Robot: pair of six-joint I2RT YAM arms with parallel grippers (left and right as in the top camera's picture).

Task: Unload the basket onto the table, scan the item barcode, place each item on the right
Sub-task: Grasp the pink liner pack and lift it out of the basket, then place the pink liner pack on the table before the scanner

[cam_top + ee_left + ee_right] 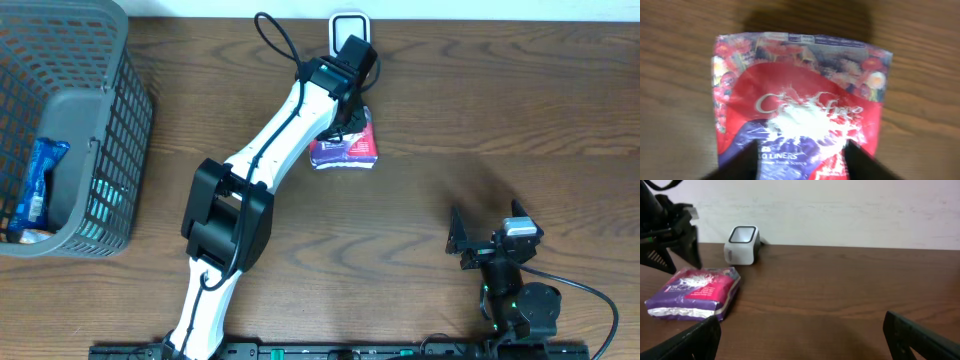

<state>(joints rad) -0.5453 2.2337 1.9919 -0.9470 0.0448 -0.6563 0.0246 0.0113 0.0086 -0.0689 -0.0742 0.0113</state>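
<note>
Purple-and-red soft plastic pack of liners (350,152) lies flat on the brown wood-grain table (470,110), just in front of the small white box-shaped barcode scanner (347,25) that stands at the table's far edge. The left gripper (351,112), on its white-and-black arm, hovers right over the pack. In the left wrist view its two dark fingers (747,160) stand apart at either side of the pack's near end, glare whitening the printed wrapper between them; nothing is pinched. From the right wrist view the pack (695,292) rests on the wood with its face up, and the scanner (741,245) sits just beyond it against the pale wall. The right gripper (488,240) waits well apart near the table's front right, its claw spread wide and holding nothing. At far left a grey plastic lattice basket (125,130) contains a blue wrapped packet (40,175).
</note>
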